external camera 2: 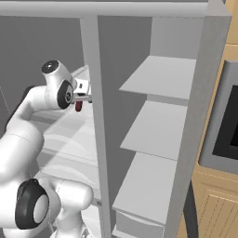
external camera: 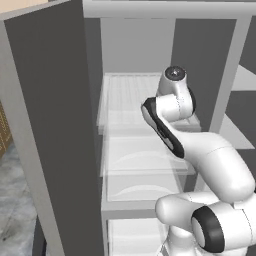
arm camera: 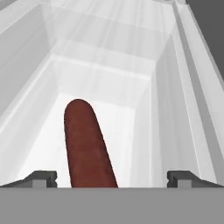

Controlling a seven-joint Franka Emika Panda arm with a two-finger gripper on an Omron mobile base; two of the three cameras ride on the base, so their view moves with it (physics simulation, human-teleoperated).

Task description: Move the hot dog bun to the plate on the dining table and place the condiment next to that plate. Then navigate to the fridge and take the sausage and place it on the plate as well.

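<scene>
White robot arm reaching into the open grey fridge [external camera: 60, 125].
Its pincer [arm camera: 111, 178], fingers spread wide, is over a dark red-brown sausage [arm camera: 86, 146] on a white shelf [arm camera: 127, 87].

The scene contains one open fridge [external camera: 55, 125], one sausage [arm camera: 86, 146], one gripper [arm camera: 111, 178] with two dark fingertips [arm camera: 41, 178], three inner shelves [external camera 2: 158, 125] on the fridge's right side, and one dark-windowed oven [external camera 2: 228, 121] set in one wooden cabinet [external camera 2: 218, 200].
</scene>
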